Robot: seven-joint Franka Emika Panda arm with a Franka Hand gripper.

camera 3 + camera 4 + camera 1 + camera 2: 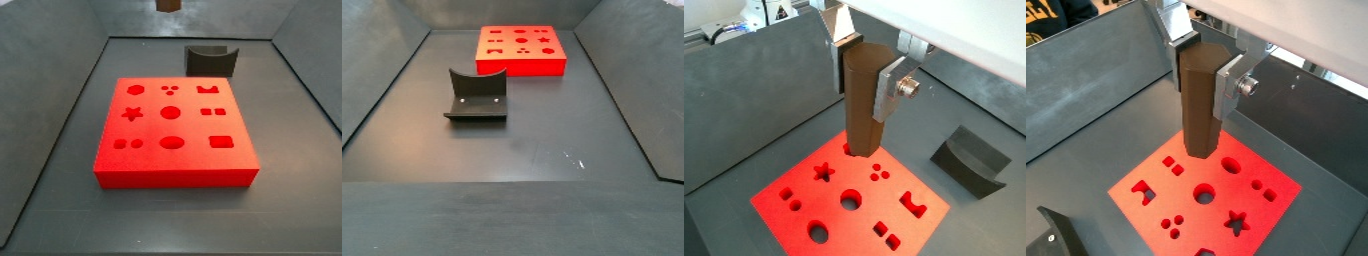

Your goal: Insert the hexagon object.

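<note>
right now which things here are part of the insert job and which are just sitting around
Job:
- hexagon object, held upright in the gripper, above the block
- red block with shaped holes

Lying about:
- dark grey curved holder, on the floor apart from the block

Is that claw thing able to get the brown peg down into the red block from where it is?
Probably yes: the gripper holds the peg upright above the red block, with nothing between.

The claw point(867, 62) points downward, its silver fingers point(889, 88) clamped on the peg point(863, 100).
</note>
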